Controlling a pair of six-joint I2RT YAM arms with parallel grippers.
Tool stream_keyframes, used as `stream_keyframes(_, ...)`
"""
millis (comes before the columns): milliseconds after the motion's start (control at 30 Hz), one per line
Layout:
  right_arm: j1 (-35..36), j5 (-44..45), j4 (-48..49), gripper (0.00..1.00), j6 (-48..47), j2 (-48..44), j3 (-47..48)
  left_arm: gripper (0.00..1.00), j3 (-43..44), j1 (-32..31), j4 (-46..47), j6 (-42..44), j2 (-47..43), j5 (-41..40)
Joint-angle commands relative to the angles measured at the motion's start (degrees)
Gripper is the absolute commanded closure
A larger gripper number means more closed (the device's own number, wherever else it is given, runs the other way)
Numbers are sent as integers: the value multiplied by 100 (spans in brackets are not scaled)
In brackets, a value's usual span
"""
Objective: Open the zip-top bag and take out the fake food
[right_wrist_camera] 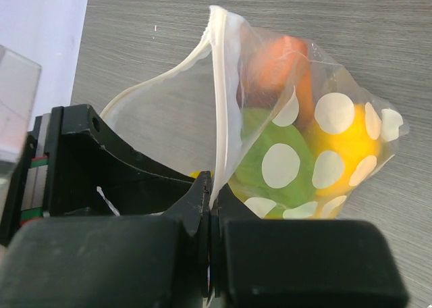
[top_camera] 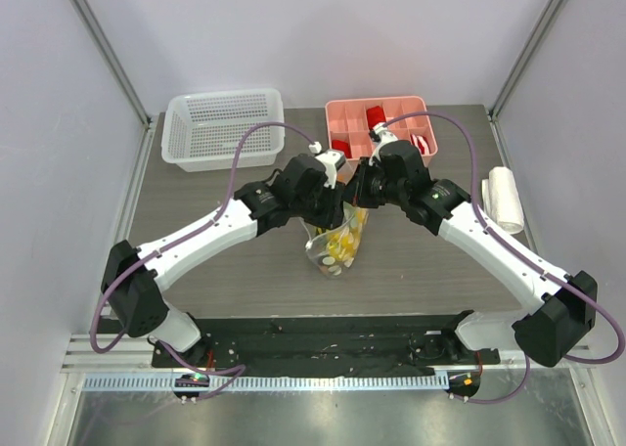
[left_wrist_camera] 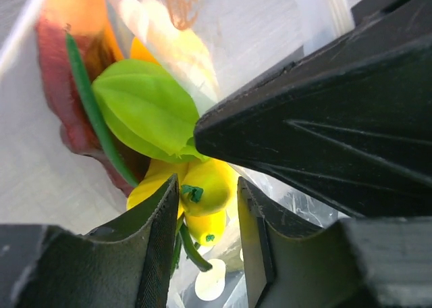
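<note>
Squarely mid-table: the zip-top bag, fake food inside. Just beyond, pinches its zip strip in the clenched right gripper, straddles a banana with the left gripper, grip unclear. Risks losing the strip on a hard pull.

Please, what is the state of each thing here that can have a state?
bag, open, top edge held up
food, inside the bag
right hand, shut on the bag's zip edge
left hand, in the bag's mouth, jaws apart around food, grip unclear
basket, empty
tray, partly filled with red blocks
</note>
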Motion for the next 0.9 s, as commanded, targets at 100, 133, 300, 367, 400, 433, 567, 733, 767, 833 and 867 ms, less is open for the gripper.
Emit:
stream_keyframes(100, 38, -84, 350, 99, -34, -215, 235, 68, -180, 50, 249, -197, 12, 241)
stream_keyframes(133, 38, -58, 350, 99, -34, -206, 226, 77, -198, 50, 267, -206, 47, 241)
stream_keyframes(300, 37, -5, 341, 99, -78, -258, 174, 100, 117, 59, -83, -40, 92, -74)
stream_keyframes(367, 37, -48, 341, 99, -157, -267, 165, 100, 556, 67, -294, 74, 21, -189)
stream_keyframes(400, 38, -66, 332, 99, -192, -259, 165, 100, 706, 59, -504, 197, -5, -233)
stream_keyframes(433, 29, -75, 332, 99, -288, -250, 173, 100, 864, 67, -593, 241, -49, -312)
stream_keyframes(567, 55, -93, 306, 99, -656, -259, 165, 100, 1655, 67, -963, 417, -84, -392)
stream_keyframes(733, 108, -57, 359, 99, -1070, -346, 129, 100, 1867, 76, -946, 269, -181, -445)
stream_keyframes(767, 117, -49, 341, 99, -1123, -329, 138, 100, 1920, 76, -963, 251, -216, -445)
stream_keyframes(833, 125, 21, 306, 99, -1185, -338, 138, 100, 2113, 76, -1094, 285, -295, -453)
stream_keyframes(867, 125, 22, 297, 99, -1194, -355, 130, 100, 2183, 102, -1165, 364, -321, -453)
